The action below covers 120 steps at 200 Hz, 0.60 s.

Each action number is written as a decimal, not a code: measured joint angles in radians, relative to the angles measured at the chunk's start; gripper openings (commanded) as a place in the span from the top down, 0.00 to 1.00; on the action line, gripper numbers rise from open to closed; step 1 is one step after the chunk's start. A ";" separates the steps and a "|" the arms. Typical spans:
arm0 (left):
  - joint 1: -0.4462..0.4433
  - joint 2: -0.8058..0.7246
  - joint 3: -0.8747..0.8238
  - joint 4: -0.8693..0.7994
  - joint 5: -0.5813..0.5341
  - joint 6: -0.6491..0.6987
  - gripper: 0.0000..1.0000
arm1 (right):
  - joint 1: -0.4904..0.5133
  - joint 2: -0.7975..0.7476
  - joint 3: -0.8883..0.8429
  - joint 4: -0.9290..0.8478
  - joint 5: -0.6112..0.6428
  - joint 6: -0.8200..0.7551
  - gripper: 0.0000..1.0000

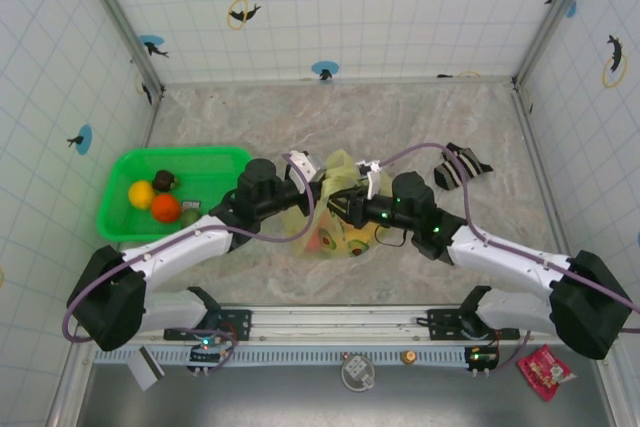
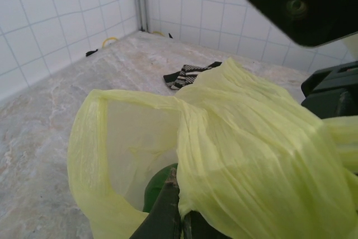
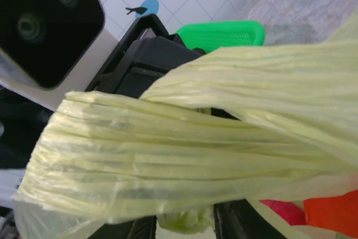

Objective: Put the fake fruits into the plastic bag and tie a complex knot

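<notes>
The pale yellow-green plastic bag point(image 1: 336, 229) sits mid-table between my two grippers, with fake fruits point(image 1: 323, 241) showing through its film. My left gripper point(image 1: 318, 191) is shut on a fold of the bag point(image 2: 251, 149) near its mouth, its fingertips point(image 2: 170, 194) together with film pinched between them; a green fruit point(image 2: 154, 186) lies inside. My right gripper point(image 1: 346, 205) faces it, a stretched strap of the bag point(image 3: 168, 155) lying across its jaws. They stand narrowly apart with a wad of film packed between them. Red point(image 3: 285, 211) and orange point(image 3: 333, 214) fruits lie below.
A bright green basket point(image 1: 215, 162) at the left holds a yellow point(image 1: 141, 193), an orange point(image 1: 165, 207) and a dark brown fruit point(image 1: 165, 180). A black-and-white striped cloth point(image 1: 462, 165) lies right of centre. Tiled walls enclose the marble table.
</notes>
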 measured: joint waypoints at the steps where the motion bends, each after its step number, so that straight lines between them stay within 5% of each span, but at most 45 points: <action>1: 0.000 0.000 0.000 0.000 0.000 0.000 1.00 | -0.001 0.000 0.001 0.002 0.000 -0.006 0.83; 30: 0.000 0.000 0.000 0.000 -0.010 0.000 1.00 | -0.005 -0.005 0.001 0.004 0.002 -0.019 1.00; 120: -0.006 -0.008 0.000 0.000 -0.155 0.001 1.00 | -0.027 -0.189 -0.066 -0.189 0.103 -0.062 1.00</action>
